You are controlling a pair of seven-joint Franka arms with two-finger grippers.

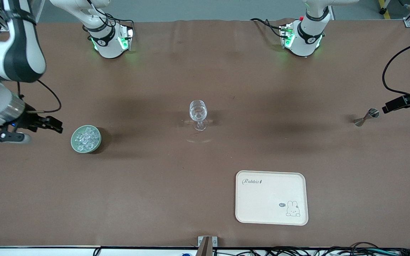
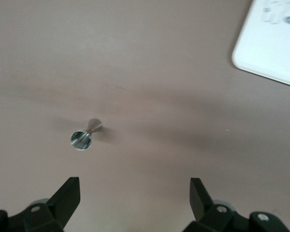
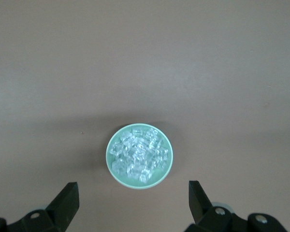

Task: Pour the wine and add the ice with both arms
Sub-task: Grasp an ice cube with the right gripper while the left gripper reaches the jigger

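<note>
**Nothing poured, no ice moved yet**

Brown tabletop carries an empty clear stemmed glass at its middle. Small clear glassy ice cubes heap in a green bowl toward the right arm's end. Right gripper hangs wide open and empty beside the bowl. Left gripper gapes empty near a small steel jigger.

Robotics lab, set up as a test station

Two white arms are bolted by their bases to one wide surface under a plain brown cover, green status lights glowing at each base; aluminium frame posts stand at the corners, black cables trail along the near edge, and grey floor with yellow marking tape shows at the top
</note>
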